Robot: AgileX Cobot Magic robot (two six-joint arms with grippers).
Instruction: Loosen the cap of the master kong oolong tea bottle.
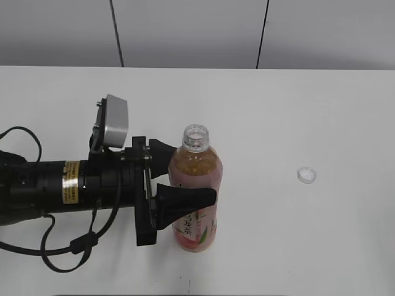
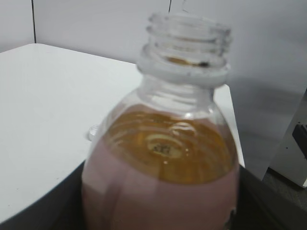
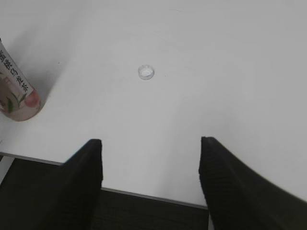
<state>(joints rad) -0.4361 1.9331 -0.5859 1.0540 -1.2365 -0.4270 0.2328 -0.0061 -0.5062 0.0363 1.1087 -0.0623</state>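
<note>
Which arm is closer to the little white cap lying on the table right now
Hard to say. The cap lies right of the bottle, which the left tool grips. The right tool hangs open at the table's near edge, the cap well ahead of it.

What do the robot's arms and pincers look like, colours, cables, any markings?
The left arm is a matte black cylinder with a yellow-and-white label and loose black cables. A silver-grey camera box sits on its wrist. The left pincer has black tapered fingers. The right pincer shows two broad black fingers.
</note>
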